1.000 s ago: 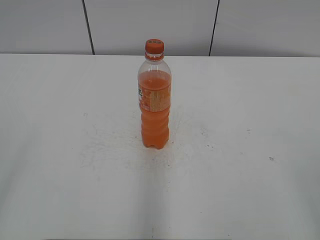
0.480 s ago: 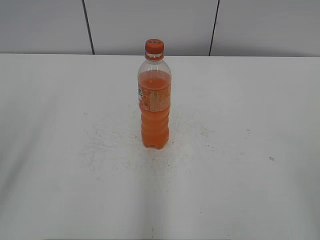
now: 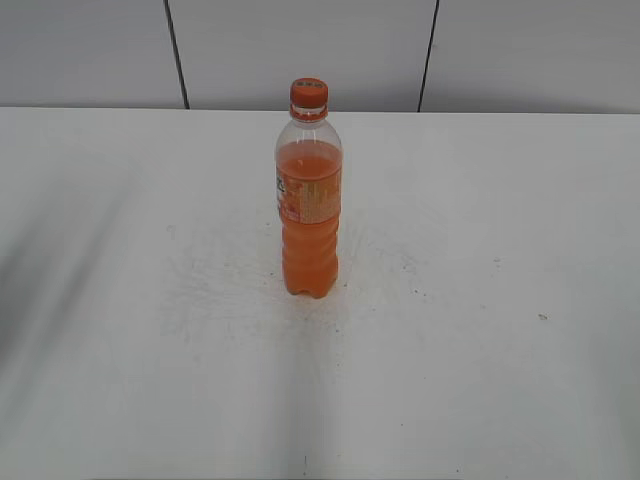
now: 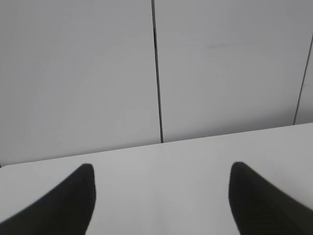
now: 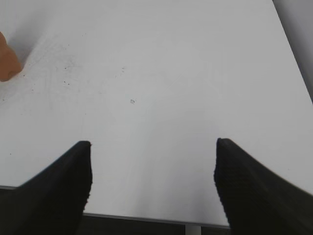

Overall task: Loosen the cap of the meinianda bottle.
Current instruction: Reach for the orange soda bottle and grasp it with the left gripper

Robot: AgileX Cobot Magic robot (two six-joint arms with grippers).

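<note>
The meinianda bottle (image 3: 309,205) stands upright in the middle of the white table (image 3: 480,350), full of orange liquid, with its orange cap (image 3: 309,93) on top. Neither gripper shows in the exterior view. In the left wrist view my left gripper (image 4: 161,169) is open and empty over bare table, facing the wall; the bottle is out of that view. In the right wrist view my right gripper (image 5: 153,143) is open and empty above the table's near edge. Only the bottle's orange base (image 5: 7,61) shows there, at the far left.
A grey panelled wall (image 3: 300,50) with dark seams runs behind the table. The table top around the bottle is scuffed with dark specks (image 3: 240,290). The table's near edge (image 5: 146,218) shows under the right gripper.
The bottle has not moved. A soft shadow on the table's left side has grown darker.
</note>
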